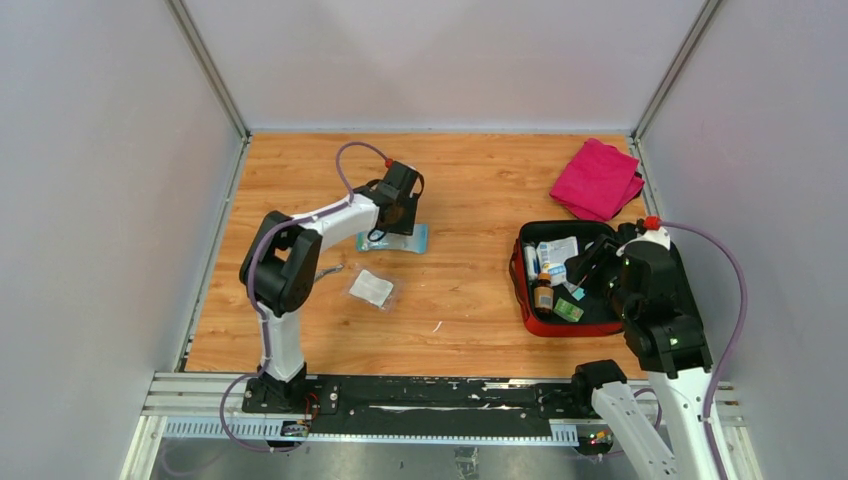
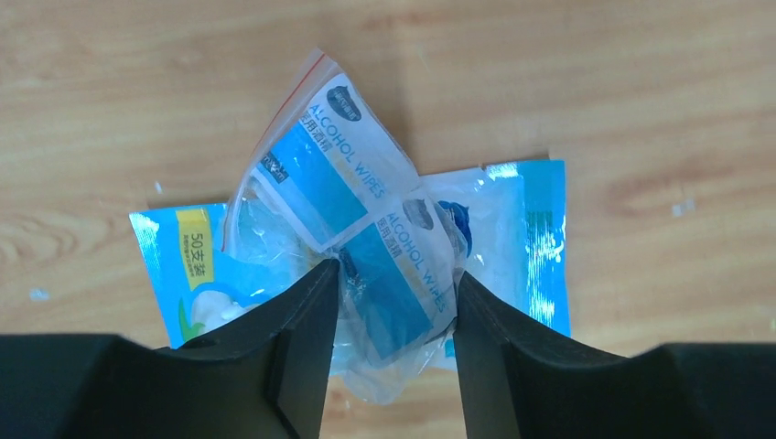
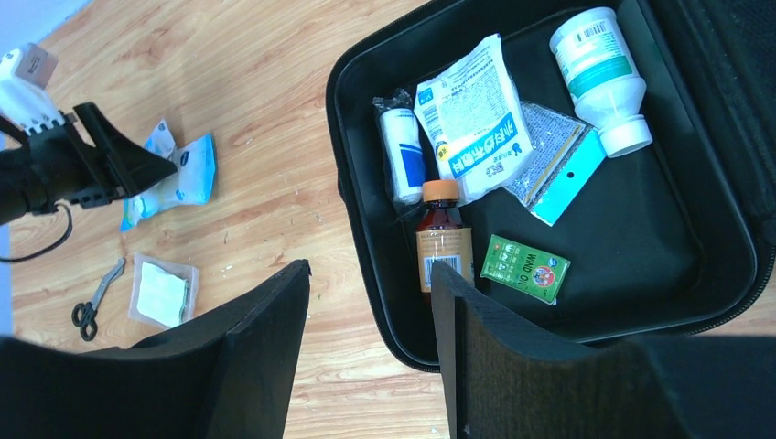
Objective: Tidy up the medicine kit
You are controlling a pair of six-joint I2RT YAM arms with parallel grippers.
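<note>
The medicine kit [image 1: 545, 327] lies open at the right side of the wooden surface [image 1: 470, 190], near a folded magenta cloth [image 1: 598, 178] that lies farther back. On the kit's black lining lie a white bottle with a green label [image 3: 599, 78] on its side, a white printed sachet [image 3: 471, 119], a wrapped bandage roll [image 3: 401, 151], a silver foil sachet with a blue edge [image 3: 547, 146], a brown bottle with an orange cap [image 3: 443, 242] and a small green box [image 3: 524, 267]. The right pincer [image 3: 370, 274] hangs over the kit, its fingers spread with nothing between them.

Well to the left, the left pincer [image 2: 396, 274] is down at the surface, pinching a clear zip bag of alcohol wipes [image 2: 352, 183] from both sides. That bag lies on top of a blue wipes pack [image 2: 540, 247]. A gauze packet [image 3: 163, 293] and small scissors [image 3: 91, 302] lie apart on the bare wood.
</note>
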